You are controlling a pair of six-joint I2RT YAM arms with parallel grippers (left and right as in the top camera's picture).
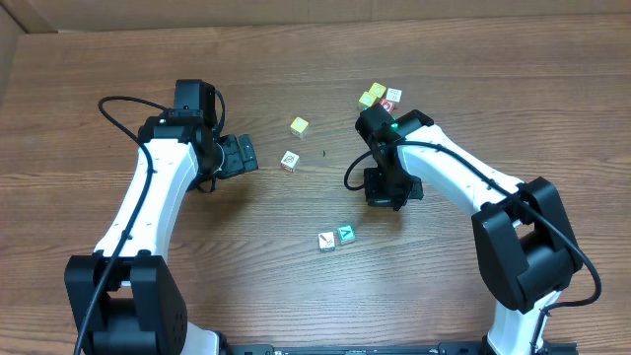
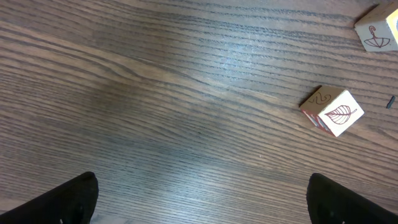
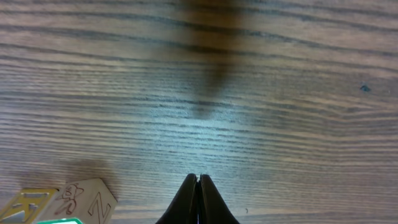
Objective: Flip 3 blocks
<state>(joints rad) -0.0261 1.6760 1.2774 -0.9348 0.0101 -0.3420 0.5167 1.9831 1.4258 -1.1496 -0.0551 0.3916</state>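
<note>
Several small wooden alphabet blocks lie on the brown wood-grain surface. A white-faced cube with a reddish leaf drawing sits near the middle. Nearer the front, a second white-faced cube sits just beside a teal-green cube with a white letter; whether these two touch cannot be told.

In the right wrist view that pair is cut off at the lower left corner. Only a pale face with a reddish figure, a yellowish side and a green sliver show, and the letters are hard to read.

The right end effector has its fingers pressed together with nothing between them, over bare wood beside the pair. From overhead its tips are hidden under the wrist.

The left end effector is spread wide and empty. Only its two dark fingertips show, at the bottom corners, with the leaf cube ahead to the right, well apart from them.

A pale yellow cube lies just beyond the leaf cube, clipped by the corner of the left wrist view. A cluster of four cubes, yellow, white and red, sits just behind the right arm's wrist.
</note>
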